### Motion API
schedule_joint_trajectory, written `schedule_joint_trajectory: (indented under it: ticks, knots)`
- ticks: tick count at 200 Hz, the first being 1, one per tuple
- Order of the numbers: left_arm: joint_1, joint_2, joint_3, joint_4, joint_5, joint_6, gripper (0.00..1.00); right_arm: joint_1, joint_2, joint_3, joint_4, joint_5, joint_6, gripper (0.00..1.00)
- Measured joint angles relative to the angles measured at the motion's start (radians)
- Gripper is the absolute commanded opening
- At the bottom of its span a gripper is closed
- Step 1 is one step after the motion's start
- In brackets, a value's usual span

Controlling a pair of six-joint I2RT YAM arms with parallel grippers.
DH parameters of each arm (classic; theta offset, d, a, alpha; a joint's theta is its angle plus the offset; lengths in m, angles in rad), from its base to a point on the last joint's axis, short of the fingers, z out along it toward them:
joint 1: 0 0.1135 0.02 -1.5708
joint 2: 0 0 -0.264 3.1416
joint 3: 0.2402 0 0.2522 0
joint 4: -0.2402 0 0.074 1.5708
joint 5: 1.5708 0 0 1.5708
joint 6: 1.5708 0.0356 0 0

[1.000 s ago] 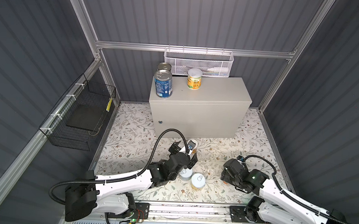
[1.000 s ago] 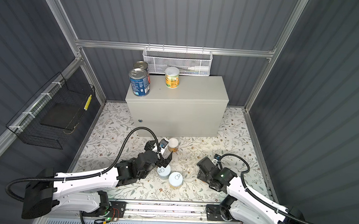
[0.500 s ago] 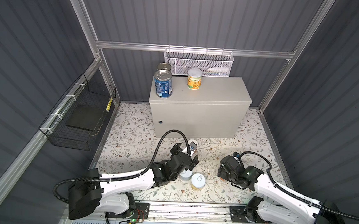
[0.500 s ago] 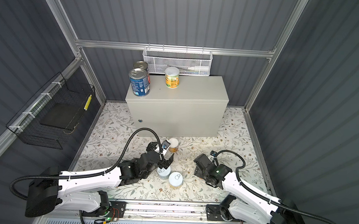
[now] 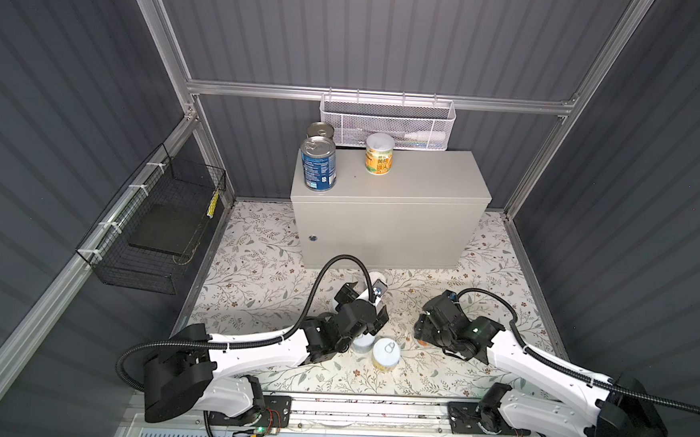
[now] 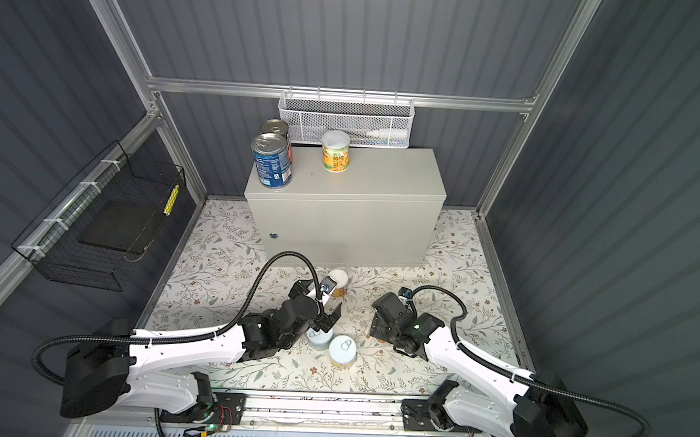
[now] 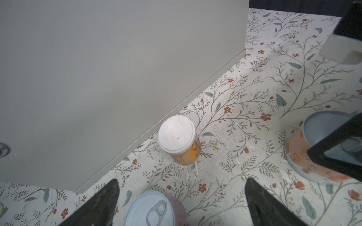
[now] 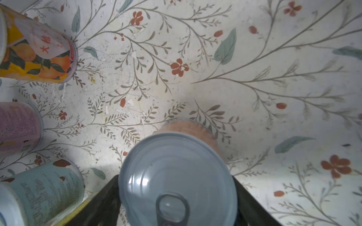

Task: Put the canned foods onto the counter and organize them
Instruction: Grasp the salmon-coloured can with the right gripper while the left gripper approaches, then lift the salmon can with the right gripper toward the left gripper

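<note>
Left gripper: jaws at full spread, nothing grasped, black fingers either side of the pink can, no contact visible. Right gripper: clamped on the orange can, fingers pressed to both sides just under the lid; not determinable whether base on the floor or raised. Orange can: squat cylinder, pale grey-blue metal lid with ring pull, salmon-orange label with white characters, unreadable. Pink can: same lid type with ring pull, mauve label in fine print, too small to read. Pale can: upright just beside the pink can, ring-pull lid, light blue-green label with dense print, illegible. Yellow can: upright near the counter front, flat white cap, glossy label with pictured oranges and red Chinese characters on a pale panel. Counter: smooth beige-grey sheet-metal box, flat top, small round lock low on the front. On its top, at the end on the left arm's side: front blue can, taller, bare silver ring-pull lid, dark blue label with white print, unreadable; rear red can directly behind, label mostly hidden. Further along the top, apart: amber can, white cap, orange-yellow label with Chinese characters. Floor: matte white sheet printed with grey-green sprigs and red flowers, scuffed and flecked.
</note>
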Motion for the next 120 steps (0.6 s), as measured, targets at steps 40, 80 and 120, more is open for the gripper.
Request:
schedule_joint_trajectory:
  ticks: [40,80,120]
  knots:
    - [0.0,0.007,0.0,0.001,-0.003,-0.004,1.0,-0.005,0.042,0.022,0.039,-0.034,-0.022,0.72]
    - [0.0,0.007,0.0,0.002,-0.004,-0.005,1.0,-0.017,0.043,0.024,0.05,-0.061,-0.034,0.72]
    - [0.0,0.007,0.0,0.001,-0.003,-0.01,1.0,-0.022,0.043,0.045,0.006,-0.085,-0.071,0.72]
